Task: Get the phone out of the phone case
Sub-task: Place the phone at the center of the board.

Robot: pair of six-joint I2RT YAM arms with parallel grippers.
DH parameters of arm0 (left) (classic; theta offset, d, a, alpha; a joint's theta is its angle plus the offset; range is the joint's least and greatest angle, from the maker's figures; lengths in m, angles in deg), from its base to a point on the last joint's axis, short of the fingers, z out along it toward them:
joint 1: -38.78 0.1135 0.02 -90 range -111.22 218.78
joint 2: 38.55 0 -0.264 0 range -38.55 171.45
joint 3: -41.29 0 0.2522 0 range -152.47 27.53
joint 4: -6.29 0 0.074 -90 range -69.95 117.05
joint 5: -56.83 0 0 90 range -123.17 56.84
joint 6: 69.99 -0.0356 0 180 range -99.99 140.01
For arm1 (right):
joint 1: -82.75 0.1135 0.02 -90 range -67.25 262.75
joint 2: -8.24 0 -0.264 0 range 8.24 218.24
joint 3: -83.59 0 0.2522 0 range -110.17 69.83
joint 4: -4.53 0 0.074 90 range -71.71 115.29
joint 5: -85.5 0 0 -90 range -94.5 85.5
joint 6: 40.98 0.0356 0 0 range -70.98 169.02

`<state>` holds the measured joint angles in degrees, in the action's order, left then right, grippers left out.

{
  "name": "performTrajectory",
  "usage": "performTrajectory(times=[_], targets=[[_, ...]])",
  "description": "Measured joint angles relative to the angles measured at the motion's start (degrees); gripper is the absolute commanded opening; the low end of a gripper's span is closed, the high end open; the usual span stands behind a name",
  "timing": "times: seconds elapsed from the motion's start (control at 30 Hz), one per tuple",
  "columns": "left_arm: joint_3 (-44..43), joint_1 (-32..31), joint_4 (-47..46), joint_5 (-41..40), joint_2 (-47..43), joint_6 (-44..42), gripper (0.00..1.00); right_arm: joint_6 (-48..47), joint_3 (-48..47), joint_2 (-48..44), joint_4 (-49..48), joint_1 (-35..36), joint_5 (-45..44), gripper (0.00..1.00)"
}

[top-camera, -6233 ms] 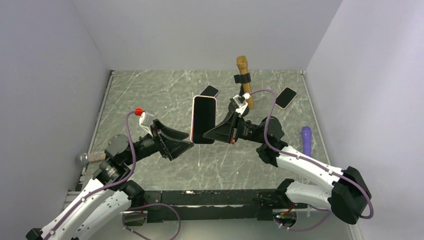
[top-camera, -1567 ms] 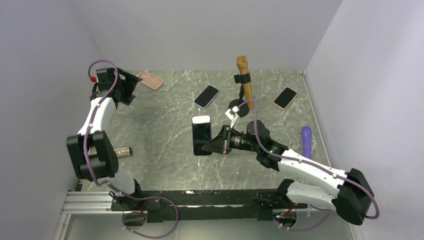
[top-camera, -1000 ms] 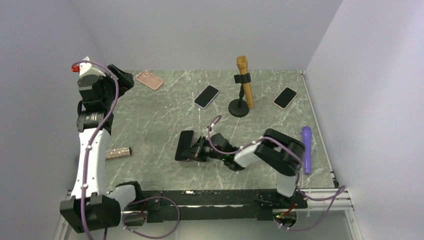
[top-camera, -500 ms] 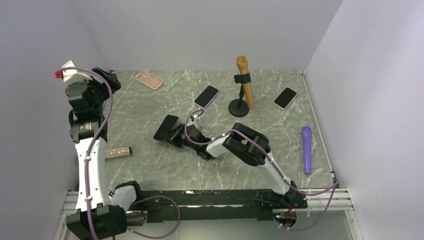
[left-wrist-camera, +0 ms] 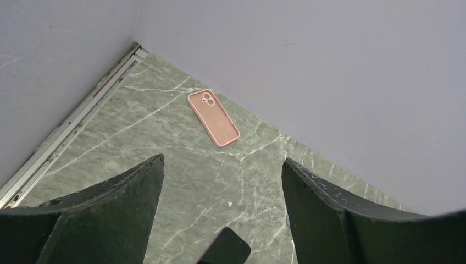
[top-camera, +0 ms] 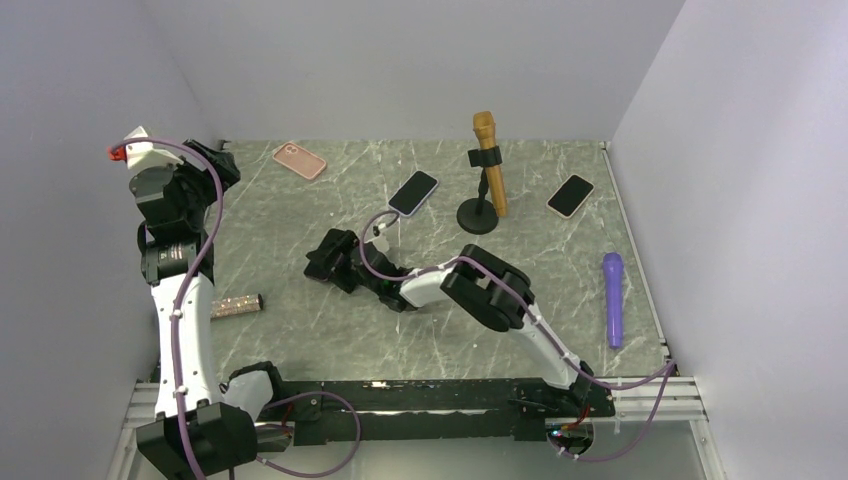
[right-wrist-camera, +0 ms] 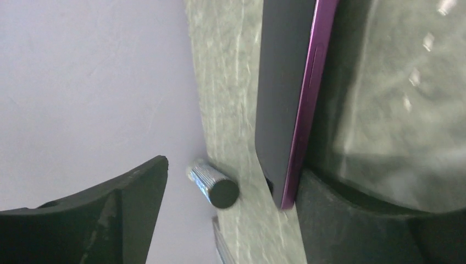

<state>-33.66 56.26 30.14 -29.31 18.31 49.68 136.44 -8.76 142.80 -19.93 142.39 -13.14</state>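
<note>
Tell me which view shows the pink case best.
Left wrist. The pink case lies whole and unblocked there, large enough that its camera cutout is plain. The top view shows it too, but small, at the far left. The right wrist view does not show it.

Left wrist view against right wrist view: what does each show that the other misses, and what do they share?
Only the left wrist: the pink phone case lying flat near a grey wall, beyond the wide-spread left fingers. Only the right wrist: the phone's purple edge, close against one of the right fingers, and a silvery cylinder. Both: the phone, the green marble table, grey wall behind it, fingers apart with nothing gripped.
</note>
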Motion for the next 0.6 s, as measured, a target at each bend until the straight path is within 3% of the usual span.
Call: performTrajectory(times=[0.1, 0.4, 0.5, 0.6], targets=[[0.00, 0.17, -0.52, 0.92, 0.04, 0.00, 0.81, -1.09, 5.03, -4.83, 1.84, 0.48, 0.09, 0.99], [0.00, 0.22, -2.60, 5.84, 3.69, -0.15, 0.91, -9.25, 32.15, -26.58, 3.32, 2.95, 1.16, 0.99], [-0.02, -0.28, -3.89, 9.88, 7.32, -0.24, 0.99, -15.85, 41.03, -37.16, 6.36, 3.04, 1.60, 0.96], [-1.33, -1.97, -5.42, 16.11, 13.86, 0.02, 0.99, -23.78, 47.41, -51.10, 10.99, 2.36, 1.27, 0.95]])
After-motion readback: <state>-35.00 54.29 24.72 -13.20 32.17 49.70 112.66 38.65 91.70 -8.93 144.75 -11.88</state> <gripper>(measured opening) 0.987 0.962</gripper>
